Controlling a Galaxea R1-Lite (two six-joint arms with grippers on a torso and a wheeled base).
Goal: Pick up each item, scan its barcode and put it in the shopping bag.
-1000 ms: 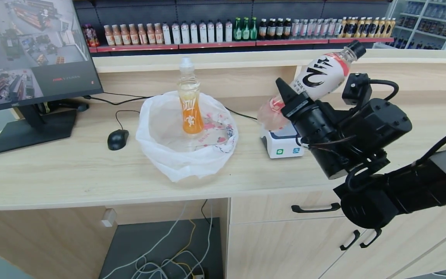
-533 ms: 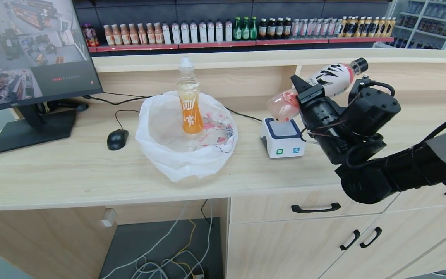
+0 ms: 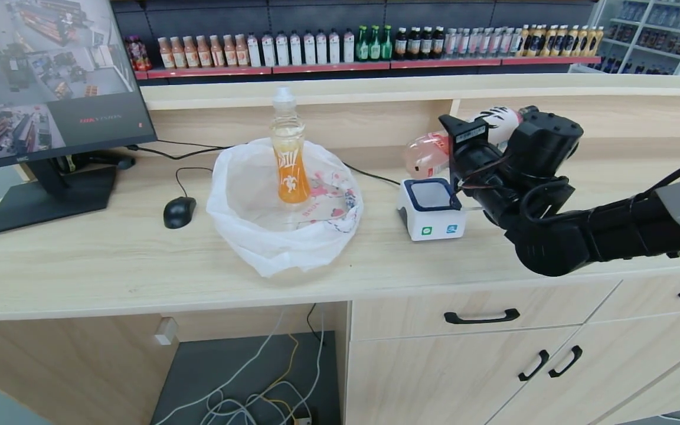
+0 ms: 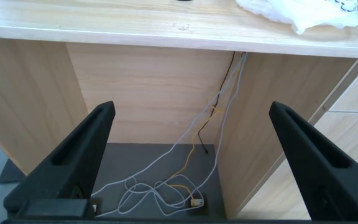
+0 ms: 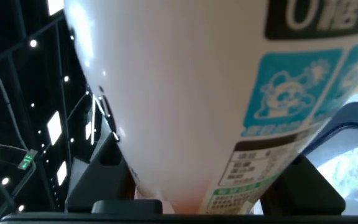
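Pink drink bottle [image 3: 428, 156], right of frame centre in the head view: lies near level, pale pink base pointing to frame left, neck end hidden behind the wrist.
- Label: white sleeve with bold black brush-stroke characters. In the right wrist view the bottle [image 5: 185, 93] also shows a blue cartoon panel and a green block of fine print, too small to make out.
- Right gripper [image 3: 464, 139]: clamped across the bottle's middle, black fingers on either side.
- The bottle's base hangs above the far edge of the scanner [image 3: 431, 208], not touching it.

Scanner: small white box, dark-rimmed glass window facing up, two little square stickers on its front, one green, one blue.

Shopping bag [image 3: 257, 236], centre of frame, near the scanner on its left: white plastic with red print, mouth spread open. An orange drink bottle [image 3: 288, 159] stands upright inside, white cap on, orange label with pale lettering.

Left gripper [image 4: 191, 162]: fingers spread wide apart, nothing between them, below the counter [image 3: 110, 265] edge, facing the open bay with loose cables [image 4: 185, 186].

Surroundings: black mouse [image 3: 179, 212] left of the bag; monitor [image 3: 39, 71] at upper left showing surveillance feeds; shelf of bottled drinks [image 3: 375, 44] along the top.
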